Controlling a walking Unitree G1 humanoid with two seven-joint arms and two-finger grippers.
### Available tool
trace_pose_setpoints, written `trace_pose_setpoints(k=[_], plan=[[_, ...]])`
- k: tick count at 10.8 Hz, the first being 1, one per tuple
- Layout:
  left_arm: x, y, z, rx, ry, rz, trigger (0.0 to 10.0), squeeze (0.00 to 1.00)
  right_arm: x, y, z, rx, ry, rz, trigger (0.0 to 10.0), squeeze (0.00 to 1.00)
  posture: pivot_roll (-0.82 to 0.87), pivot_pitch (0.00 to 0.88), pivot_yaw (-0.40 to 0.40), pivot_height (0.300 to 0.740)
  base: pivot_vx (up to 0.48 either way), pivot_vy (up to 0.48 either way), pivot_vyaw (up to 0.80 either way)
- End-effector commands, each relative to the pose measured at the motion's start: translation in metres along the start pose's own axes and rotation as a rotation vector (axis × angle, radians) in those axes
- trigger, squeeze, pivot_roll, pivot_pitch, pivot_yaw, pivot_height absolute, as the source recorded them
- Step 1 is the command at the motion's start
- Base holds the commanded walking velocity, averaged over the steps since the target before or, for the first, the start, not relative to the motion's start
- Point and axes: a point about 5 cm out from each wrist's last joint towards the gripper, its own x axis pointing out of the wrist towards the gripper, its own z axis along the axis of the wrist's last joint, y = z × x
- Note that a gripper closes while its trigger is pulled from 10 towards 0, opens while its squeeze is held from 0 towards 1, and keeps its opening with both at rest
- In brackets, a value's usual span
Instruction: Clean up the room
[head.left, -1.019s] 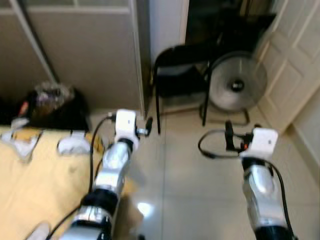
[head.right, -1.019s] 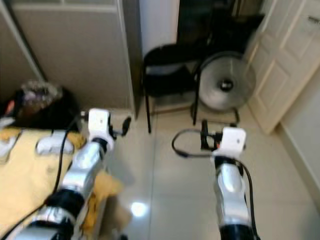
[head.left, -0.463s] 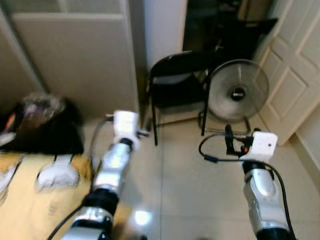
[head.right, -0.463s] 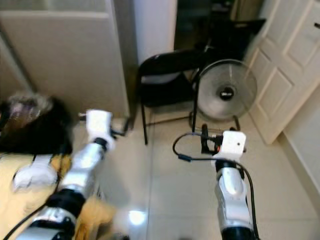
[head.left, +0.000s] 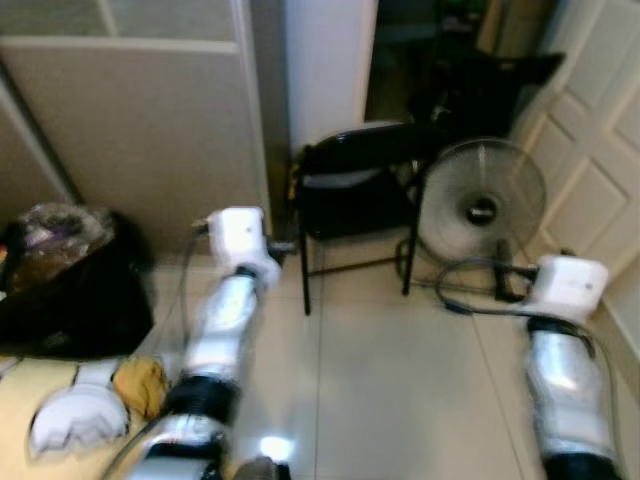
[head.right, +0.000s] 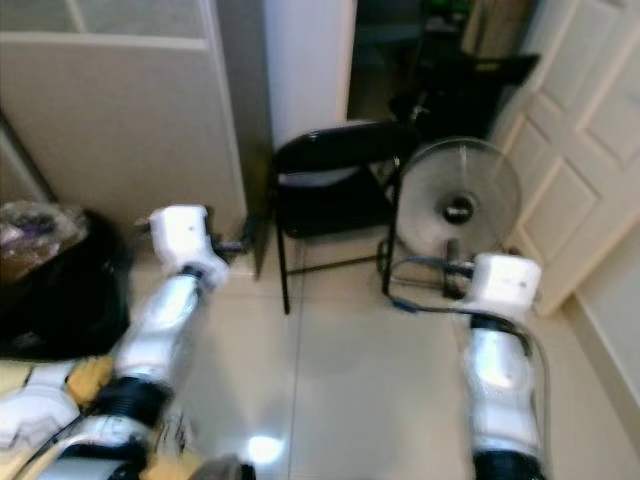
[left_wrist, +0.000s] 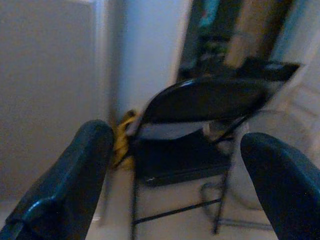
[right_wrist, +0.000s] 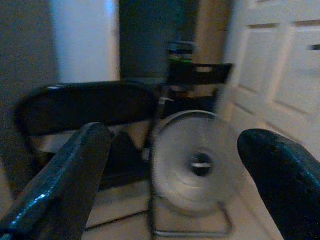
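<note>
Black folding chair (head.left: 360, 190) stands directly ahead of the left jaws (left_wrist: 170, 185), which are spread wide and hold nothing; a yellow item (left_wrist: 124, 131) lies on the floor at the chair's near leg against the wall. Right jaws (right_wrist: 175, 185) are likewise spread and empty, facing a round floor fan (right_wrist: 197, 162) beside the chair and a white panelled door (head.left: 590, 170). Behind and outboard of the left jaws sit a black bag (head.left: 70, 290), a white cloth (head.left: 75, 425) and a small yellow object (head.left: 140, 385).

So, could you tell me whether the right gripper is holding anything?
No, the right gripper is open and empty, with the fan beyond it.
</note>
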Motion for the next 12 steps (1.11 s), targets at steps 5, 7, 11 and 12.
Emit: trace_pose_setpoints(k=[5,7,11,12], plan=[[0.0012,-0.0123,0.0020,0.065,-0.026,-0.049,10.0,0.00,-0.0036,0.0025,-0.0024,0.022,0.022,-0.003,10.0,0.00,-0.03,0.000,0.001,0.700,0.469,0.000,0.00],[-0.0012,-0.0158,-0.0023,0.064,-0.011,-0.064,10.0,0.00,-0.0056,0.0044,-0.0035,0.032,0.030,0.002,10.0,0.00,-0.03,0.000,-0.002,0.700,0.000,0.000,0.00],[0.0008,-0.0163,-0.0026,0.066,-0.003,-0.064,10.0,0.00,-0.0011,0.0037,-0.0026,0.034,0.042,0.006,10.0,0.00,-0.04,0.000,0.004,0.700,0.000,0.000,0.00],[0.0006,-0.0167,-0.0035,0.066,0.002,-0.067,10.0,0.00,-0.0010,0.0044,-0.0029,0.035,0.044,0.005,10.0,0.00,-0.04,0.000,0.006,0.700,0.000,0.000,0.00]])
